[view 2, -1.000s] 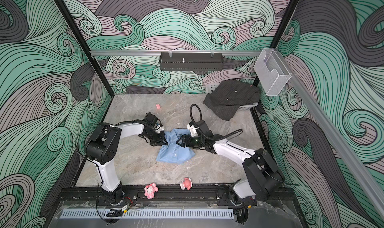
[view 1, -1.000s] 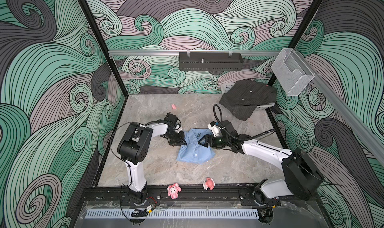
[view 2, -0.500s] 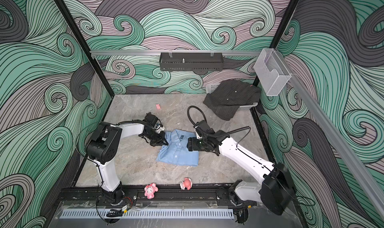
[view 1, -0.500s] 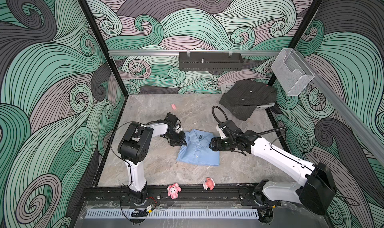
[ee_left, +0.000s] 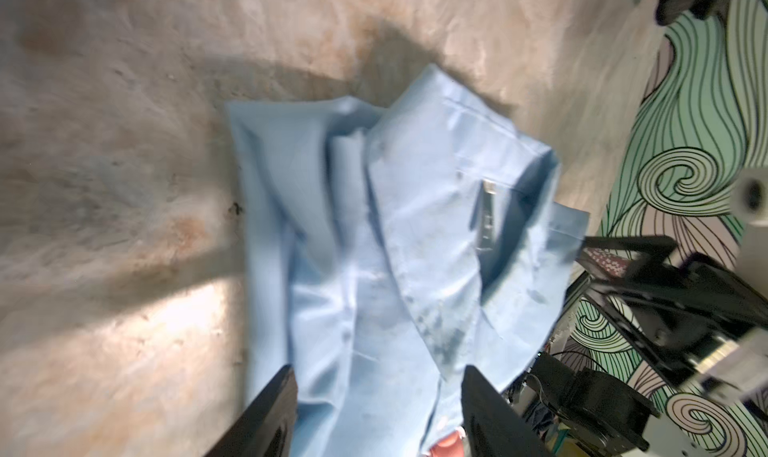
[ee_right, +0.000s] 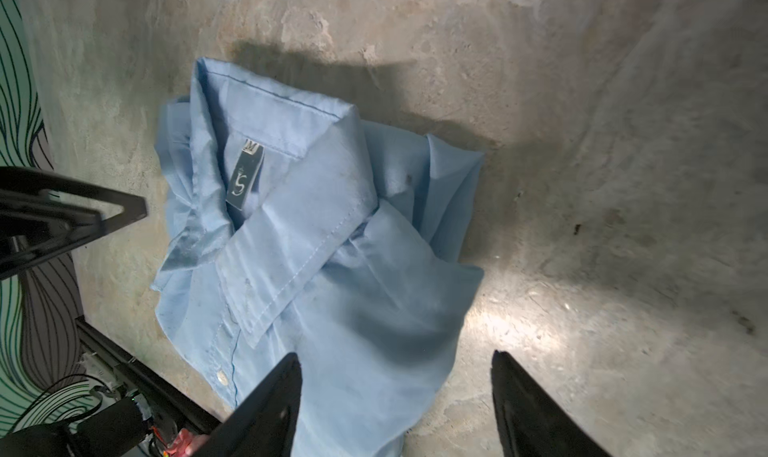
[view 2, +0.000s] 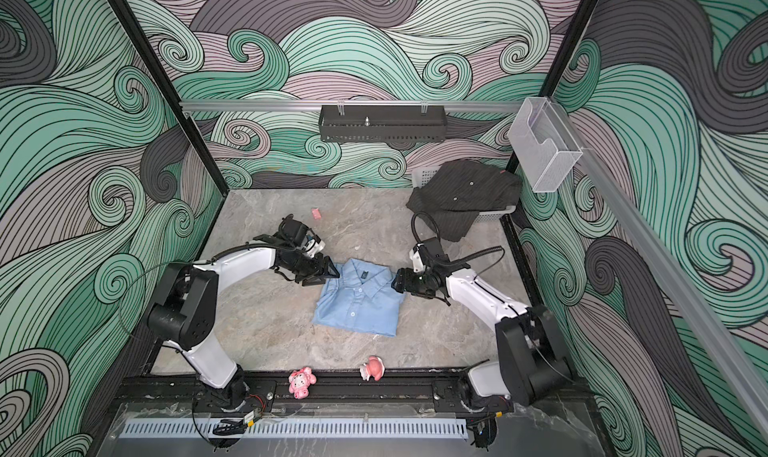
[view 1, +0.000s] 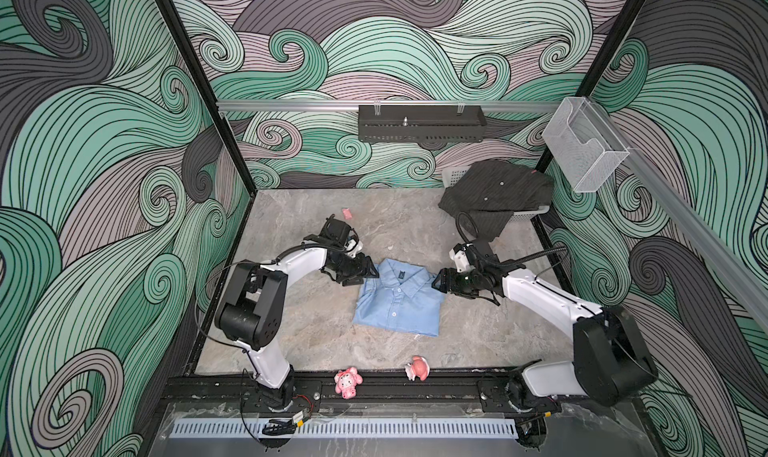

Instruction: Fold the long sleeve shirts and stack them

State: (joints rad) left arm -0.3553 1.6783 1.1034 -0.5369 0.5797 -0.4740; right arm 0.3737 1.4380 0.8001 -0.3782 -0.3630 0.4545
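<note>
- Left wrist cam is a bit blurry, but the gap is plain. My left gripper has its jaws spread with nothing pinched, and the light blue shirt lies just past the tips.
- Right wrist cam, same deal. My right gripper stands wide and empty over the shirt's shoulder edge, with the collar and neck label facing up.
- In both top views the light blue shirt lies in the middle of the table as a tidy rectangle. It's buttons up, no sleeves showing, collar toward the back wall, so I'd call that one folded.
- My two grippers flank the collar end, one at each shoulder corner. Makes sense to me, since those are the corners you'd hold to lay a fold flat, and letting go there keeps it square.
- The dark pinstriped shirt is in the back right corner. It's draped unfolded over a white basket, well apart from the blue one. My guess is it's up next, and my right arm is the nearer one.
- Having the blue one in the centre works as the base of the stack. The dark one will want bare table beside it to spread out first, though.
</note>
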